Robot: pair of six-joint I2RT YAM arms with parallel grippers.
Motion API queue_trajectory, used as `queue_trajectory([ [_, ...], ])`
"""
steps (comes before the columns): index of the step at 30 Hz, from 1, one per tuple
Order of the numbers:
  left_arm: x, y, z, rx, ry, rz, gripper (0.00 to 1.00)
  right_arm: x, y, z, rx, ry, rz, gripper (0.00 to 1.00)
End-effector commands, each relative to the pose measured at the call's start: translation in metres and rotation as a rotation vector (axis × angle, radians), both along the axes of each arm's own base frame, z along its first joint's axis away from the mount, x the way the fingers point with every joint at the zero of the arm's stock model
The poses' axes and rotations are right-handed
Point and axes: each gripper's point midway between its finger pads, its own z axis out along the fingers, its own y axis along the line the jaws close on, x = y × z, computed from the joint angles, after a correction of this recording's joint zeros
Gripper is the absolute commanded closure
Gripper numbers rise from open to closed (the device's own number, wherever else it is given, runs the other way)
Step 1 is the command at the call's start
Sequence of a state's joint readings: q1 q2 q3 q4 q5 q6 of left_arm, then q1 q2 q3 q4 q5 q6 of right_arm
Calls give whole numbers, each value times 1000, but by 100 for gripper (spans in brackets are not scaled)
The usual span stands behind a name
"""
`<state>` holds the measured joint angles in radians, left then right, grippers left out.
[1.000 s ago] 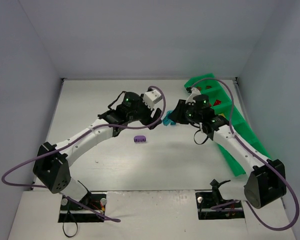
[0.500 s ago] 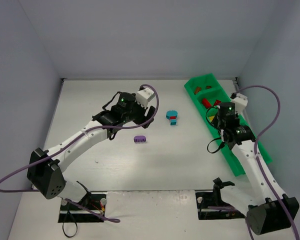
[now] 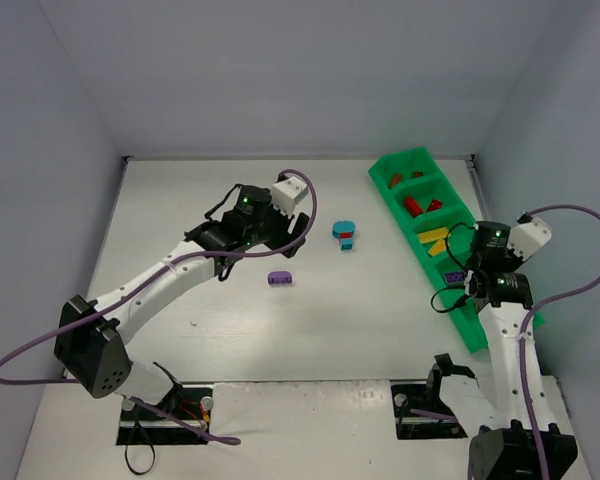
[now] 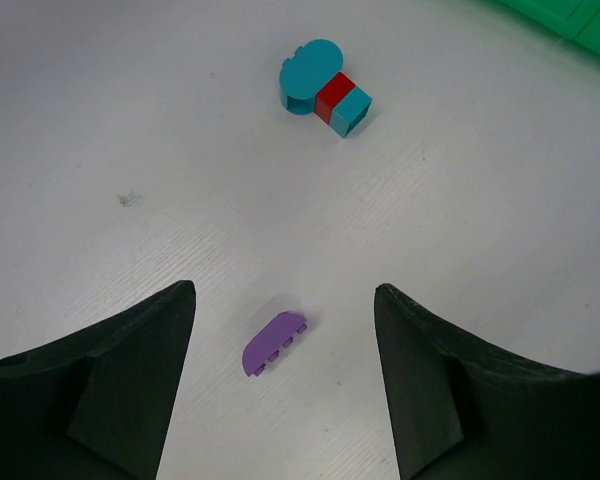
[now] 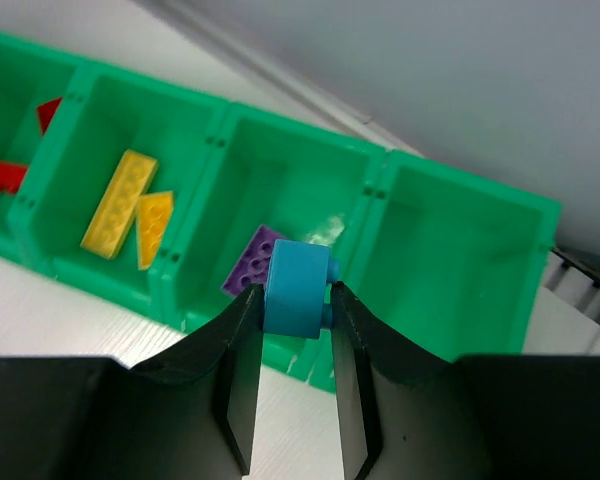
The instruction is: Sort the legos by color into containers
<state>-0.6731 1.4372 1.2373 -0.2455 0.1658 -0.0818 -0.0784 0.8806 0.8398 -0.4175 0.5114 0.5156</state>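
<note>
Brick of light blue, small and blocky, sits pinched in my right gripper above the green tray. Below it one compartment holds a purple piece, the next two yellow bricks (red ones beyond). My left gripper hangs spread over a loose purple brick on the table.

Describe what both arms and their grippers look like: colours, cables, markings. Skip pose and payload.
The left arm and right arm have white tubular links joined by bulky black joint housings. Each carries a looping purple cable, a white camera block at the wrist and a small green indicator light. The left gripper and right gripper have plain matte black fingers without visible markings.
</note>
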Motion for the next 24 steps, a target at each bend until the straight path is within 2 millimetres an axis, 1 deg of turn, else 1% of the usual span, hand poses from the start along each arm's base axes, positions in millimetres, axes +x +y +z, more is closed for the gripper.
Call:
queue_trajectory([
  [1, 11, 1, 35, -43, -77, 29, 34, -12, -32, 12, -47, -44, -170, 100],
  [2, 11, 1, 37, -45, -79, 28, 34, -14, -37, 12, -47, -45, -192, 100],
  [4, 11, 0, 35, -43, -68, 25, 34, -17, -41, 10, -37, -39, -216, 100],
  [7, 10, -2, 32, -45, -50, 22, 34, -21, -43, 4, -13, -43, -242, 100],
  [8, 9, -2, 31, -45, -42, 23, 34, -24, -46, 3, -9, -43, -262, 100],
  [9, 9, -3, 32, -49, -40, 22, 34, -25, -48, 1, -6, -45, -275, 100],
  [10, 8, -4, 32, -53, -35, 18, 34, -26, -49, 0, -1, -46, -284, 98],
  [13, 5, -8, 32, -68, -15, 2, 34, -31, -53, -8, 23, -48, -322, 98],
  [14, 4, -8, 31, -73, -6, 1, 34, -33, -55, -9, 32, -58, -344, 98],
  [15, 2, -9, 32, -77, -6, -6, 34, -40, -60, -15, 40, -51, -377, 98],
  [18, 1, -9, 25, -66, 10, -9, 34, -49, -67, -23, 57, -48, -425, 97],
  [22, 1, -12, 20, -65, 37, -10, 34, -54, -70, -33, 67, -26, -456, 88],
  [23, 1, -12, 19, -65, 39, -10, 34, -54, -70, -36, 69, -22, -458, 85],
  [24, 2, -12, 19, -64, 38, -8, 34, -55, -69, -41, 73, -10, -465, 78],
])
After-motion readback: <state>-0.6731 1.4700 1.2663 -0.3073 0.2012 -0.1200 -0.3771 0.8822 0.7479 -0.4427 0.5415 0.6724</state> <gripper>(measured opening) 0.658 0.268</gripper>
